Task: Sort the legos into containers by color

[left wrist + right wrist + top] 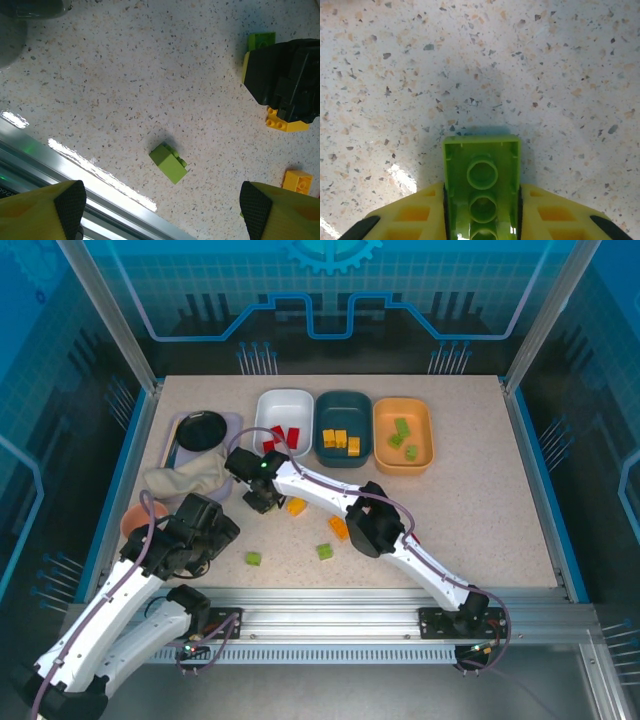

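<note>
- Yellow fingers of my right gripper are clamped on a green brick, one finger flat against each long side. Its hollow underside faces the wrist camera.
- I cannot tell whether the brick has left the table; it looks close to the surface.
- My left gripper hangs with its jaws wide apart and nothing between them. It is over a second green brick lying near the front rail.
- As I judge it, the step in hand is the pick of a green piece, with the grip made and the carry not begun.
- The next move calls for a straight lift, then a carry back and to the right. That passes the white tub holding reds and the teal tub holding yellows. It ends at the orange-yellow tub, where the greens already lie.
- I would release low inside that tub so the brick does not bounce out.
- A yellow brick sits just beside the grasp and an orange brick lies near, so I would keep the lift vertical to avoid nudging them.
</note>
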You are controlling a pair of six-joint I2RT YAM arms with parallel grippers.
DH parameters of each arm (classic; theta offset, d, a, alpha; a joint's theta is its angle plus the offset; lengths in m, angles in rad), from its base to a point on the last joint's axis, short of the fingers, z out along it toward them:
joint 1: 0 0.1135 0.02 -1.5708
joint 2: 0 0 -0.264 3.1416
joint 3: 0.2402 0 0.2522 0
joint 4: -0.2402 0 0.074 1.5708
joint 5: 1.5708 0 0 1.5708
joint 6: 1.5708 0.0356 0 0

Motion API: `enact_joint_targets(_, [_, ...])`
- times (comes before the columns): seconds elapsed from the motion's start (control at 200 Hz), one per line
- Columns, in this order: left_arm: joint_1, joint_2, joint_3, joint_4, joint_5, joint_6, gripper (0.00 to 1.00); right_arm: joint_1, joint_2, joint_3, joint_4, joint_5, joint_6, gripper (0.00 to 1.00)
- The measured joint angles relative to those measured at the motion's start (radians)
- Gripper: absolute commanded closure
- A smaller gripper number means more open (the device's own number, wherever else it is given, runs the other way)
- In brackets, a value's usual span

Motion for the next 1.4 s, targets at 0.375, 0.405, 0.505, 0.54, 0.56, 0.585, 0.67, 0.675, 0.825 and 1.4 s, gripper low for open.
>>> enact_joint_targets(0.375, [-0.004, 0.138, 0.03, 0.246, 0.117, 0.132, 0.17, -0.121, -0.228, -0.108, -0.001, -0.002, 0.035, 0.76])
enact_joint_targets(0.405, [-0.01, 0.181, 0.049, 0.275, 0.126, 0.146, 0.17, -0.146, -0.277, -0.135, 0.009, -0.004, 0.041, 0.76])
enact_joint_targets(0.505, [-0.054, 0.359, 0.163, 0.37, 0.148, 0.202, 0.17, -0.262, -0.445, -0.238, 0.042, -0.023, 0.074, 0.76])
enact_joint_targets(0.54, [-0.068, 0.411, 0.203, 0.396, 0.153, 0.216, 0.17, -0.308, -0.492, -0.276, 0.057, -0.03, 0.087, 0.76])
enact_joint_targets(0.56, [-0.077, 0.45, 0.233, 0.415, 0.158, 0.229, 0.17, -0.338, -0.52, -0.299, 0.068, -0.037, 0.092, 0.76])
enact_joint_targets(0.585, [-0.087, 0.496, 0.269, 0.433, 0.162, 0.239, 0.17, -0.375, -0.548, -0.325, 0.077, -0.041, 0.102, 0.76])
enact_joint_targets(0.67, [-0.115, 0.642, 0.394, 0.499, 0.182, 0.27, 0.18, -0.51, -0.616, -0.412, 0.108, -0.061, 0.13, 0.76])
enact_joint_targets(0.675, [-0.116, 0.648, 0.4, 0.502, 0.183, 0.273, 0.18, -0.51, -0.616, -0.412, 0.108, -0.061, 0.13, 0.76])
enact_joint_targets(0.825, [-0.148, 0.877, 0.602, 0.562, 0.214, 0.315, 0.19, -0.677, -0.607, -0.515, 0.131, -0.118, 0.163, 0.76])
enact_joint_targets(1.4, [-0.175, 1.281, 0.986, 0.579, 0.256, 0.343, 0.2, -0.831, -0.131, -0.146, 0.052, -0.297, 0.193, 0.6])
